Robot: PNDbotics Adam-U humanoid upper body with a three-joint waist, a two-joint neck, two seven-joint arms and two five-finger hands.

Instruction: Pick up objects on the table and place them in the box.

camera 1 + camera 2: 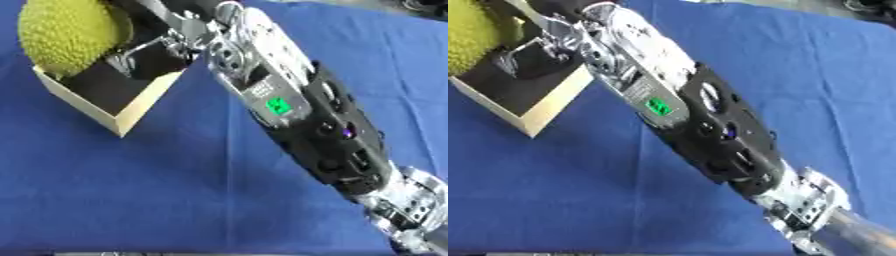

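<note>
A big yellow-green bumpy fruit (pixel 66 35) is at the upper left, over the far corner of an open box (pixel 144 102) with pale walls and a black inside. My right hand (pixel 166 42) is pressed against the fruit's right side above the box, with its dark fingers curved round the fruit's upper edge. Part of the hand is cut off by the top of the view. The right forearm (pixel 306 115) runs diagonally from the lower right corner up to the box. My left hand shows in neither view.
A blue cloth (pixel 131 190) covers the table around the box. The box's near corner points toward the bottom of the view. Dark objects lie past the cloth's far right edge (pixel 868 7).
</note>
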